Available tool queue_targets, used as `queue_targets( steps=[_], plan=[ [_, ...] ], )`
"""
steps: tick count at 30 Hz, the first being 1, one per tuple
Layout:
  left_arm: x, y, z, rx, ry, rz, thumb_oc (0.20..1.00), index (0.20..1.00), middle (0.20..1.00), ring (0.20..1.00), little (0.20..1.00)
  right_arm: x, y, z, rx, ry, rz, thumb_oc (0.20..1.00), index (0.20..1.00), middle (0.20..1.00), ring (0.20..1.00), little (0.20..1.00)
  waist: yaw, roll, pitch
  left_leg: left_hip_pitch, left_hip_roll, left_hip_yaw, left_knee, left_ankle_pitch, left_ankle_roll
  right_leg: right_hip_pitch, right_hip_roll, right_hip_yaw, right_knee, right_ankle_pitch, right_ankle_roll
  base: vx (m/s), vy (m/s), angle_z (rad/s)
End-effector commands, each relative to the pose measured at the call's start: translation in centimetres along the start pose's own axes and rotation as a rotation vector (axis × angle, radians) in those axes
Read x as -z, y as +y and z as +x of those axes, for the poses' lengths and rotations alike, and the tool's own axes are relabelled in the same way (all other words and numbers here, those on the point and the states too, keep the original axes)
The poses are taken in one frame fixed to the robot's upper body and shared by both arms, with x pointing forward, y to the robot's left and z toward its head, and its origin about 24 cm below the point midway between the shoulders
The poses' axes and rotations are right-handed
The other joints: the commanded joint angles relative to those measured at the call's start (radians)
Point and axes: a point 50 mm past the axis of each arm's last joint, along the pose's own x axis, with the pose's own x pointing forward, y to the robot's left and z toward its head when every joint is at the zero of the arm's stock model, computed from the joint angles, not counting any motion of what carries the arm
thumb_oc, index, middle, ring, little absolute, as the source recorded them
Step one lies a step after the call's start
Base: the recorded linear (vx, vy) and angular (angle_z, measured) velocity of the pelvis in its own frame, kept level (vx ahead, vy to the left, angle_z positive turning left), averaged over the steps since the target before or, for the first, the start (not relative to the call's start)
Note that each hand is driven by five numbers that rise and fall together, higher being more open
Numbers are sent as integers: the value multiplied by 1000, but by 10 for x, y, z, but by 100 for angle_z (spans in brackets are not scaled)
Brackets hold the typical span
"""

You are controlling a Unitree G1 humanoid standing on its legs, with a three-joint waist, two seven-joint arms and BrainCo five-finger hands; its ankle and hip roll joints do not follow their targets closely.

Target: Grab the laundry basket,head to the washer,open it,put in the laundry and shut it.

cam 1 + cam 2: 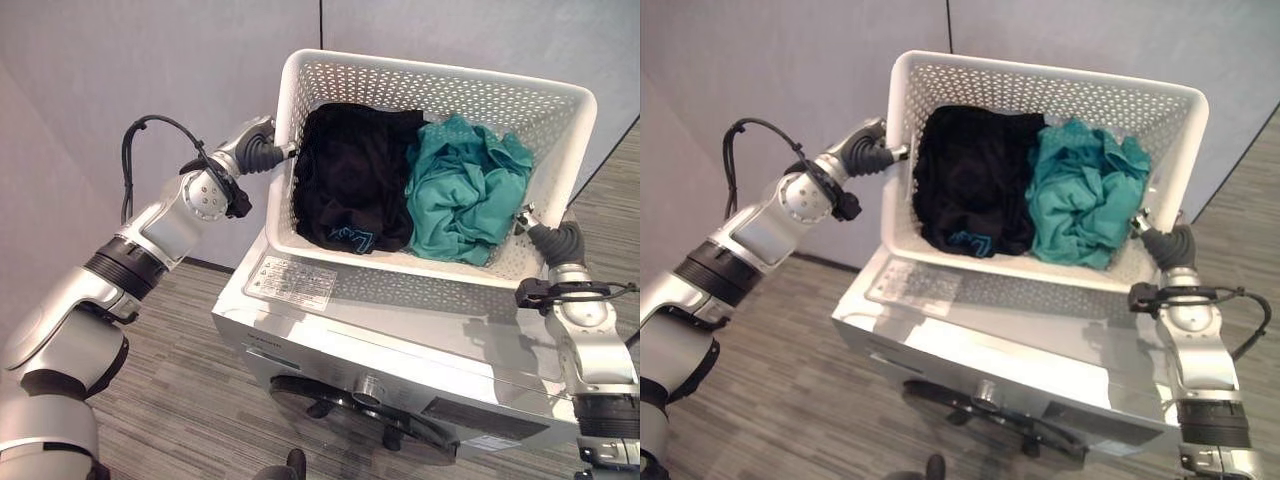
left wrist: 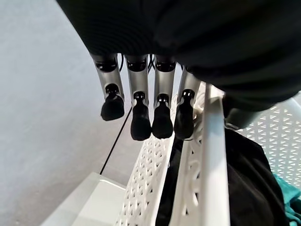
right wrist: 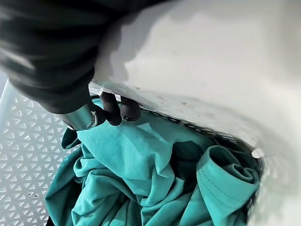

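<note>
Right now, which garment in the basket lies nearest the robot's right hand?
The teal garment, bunched on the basket's right side by the right hand; the black garment lies left.

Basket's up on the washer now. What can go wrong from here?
1. The laundry basket sits tilted on the washer top; if the left hand and right hand let go of its rim, it may slide off.
2. The black garment and teal garment are heaped toward the low side and could spill.
3. The washer door is shut below the basket; opening it takes a hand off.
</note>
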Motion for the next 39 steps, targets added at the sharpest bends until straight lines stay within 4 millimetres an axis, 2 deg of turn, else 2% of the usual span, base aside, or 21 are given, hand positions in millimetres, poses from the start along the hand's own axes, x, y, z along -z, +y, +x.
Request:
queue_targets(
  steps=[1,5,7,9,10,12,14,21,27,29,30,31,32,33,39],
  plan=[
    [-96,9,30,-25,-345,-4,200,200,200,200,200,-50,39,17,-157,-189,46,200,200,200,200,200,50,7,-46,-27,25,34,-46,-1,2,39,0,-32,136,-177,37,0,0,0],
    [-90,-5,36,46,-288,-12,200,200,200,200,200,-59,31,36,-151,-166,-75,200,200,200,200,200,49,3,-54,-21,24,34,-53,-1,-1,45,0,-39,133,-173,39,0,0,0],
    [-92,-9,45,86,-242,60,200,200,200,200,200,-78,20,57,-136,-157,-197,200,200,200,200,200,48,0,-60,-19,25,36,-54,-1,-4,45,1,-41,133,-170,41,0,0,0],
    [-94,-7,54,122,-195,132,200,200,200,200,200,-108,11,78,-112,-170,-275,200,200,200,200,200,47,-3,-57,-15,26,40,-54,-4,-8,45,-1,-40,137,-172,44,0,0,0],
    [-98,-3,60,139,-171,193,200,200,200,200,200,-136,6,94,-103,-174,-351,200,200,200,200,200,43,-2,-58,-20,29,40,-57,4,-11,39,3,-41,135,-164,45,0,0,0],
    [-97,-3,62,162,-146,248,200,200,200,200,200,-150,9,100,-114,-178,-401,200,200,200,200,200,38,2,-55,-21,32,43,-57,6,-13,37,4,-39,136,-163,45,0,0,0],
    [-91,-4,64,191,-112,326,200,200,200,200,200,-177,17,110,-137,-189,-475,200,200,200,200,200,26,7,-51,-22,36,52,-58,8,-16,34,4,-33,134,-159,46,-2,5,-3],
    [-81,-17,58,295,-101,406,200,200,200,200,200,-208,37,113,-236,-235,-584,200,200,200,200,200,4,19,-54,-14,42,74,-71,13,-23,28,4,-21,132,-146,53,22,6,-12],
    [-94,-23,45,396,-214,475,200,200,200,200,200,-204,44,105,-361,-233,-672,200,200,200,200,200,-2,23,-65,-3,41,83,-82,15,-25,32,2,-22,127,-133,59,40,2,-5],
    [-98,-23,42,416,-239,498,482,482,482,482,482,-202,43,103,-386,-234,-683,200,200,200,200,200,-5,25,-66,3,40,86,-85,14,-24,33,1,-21,128,-130,61,32,5,-11],
    [-98,-23,42,416,-239,498,482,482,482,482,482,-202,43,103,-386,-234,-683,200,200,200,200,200,-5,25,-66,3,40,86,-85,14,-24,33,1,-21,128,-130,61,29,9,-5],
    [-101,-22,38,428,-264,497,1000,1000,1000,1000,1000,-196,45,99,-423,-239,-680,200,200,200,200,200,-6,28,-66,11,41,92,-89,13,-23,34,-3,-19,130,-126,64,45,5,-4],
    [-102,-16,39,398,-259,484,1000,1000,1000,1000,1000,-185,42,99,-431,-210,-661,718,718,718,718,718,-3,28,-67,19,39,95,-93,12,-20,36,-3,-14,130,-123,65,55,7,-9],
    [-103,-14,41,383,-255,467,1000,1000,1000,1000,1000,-183,39,100,-422,-200,-647,1000,1000,1000,1000,1000,-1,26,-67,20,39,97,-94,13,-20,37,-4,-14,130,-122,66,35,0,-12],
    [-107,-11,43,345,-263,403,1000,1000,1000,1000,1000,-173,32,102,-403,-161,-587,1000,1000,1000,1000,1000,3,23,-69,22,35,95,-95,11,-18,39,-3,-19,121,-118,67,3,1,-6]
  ],
)
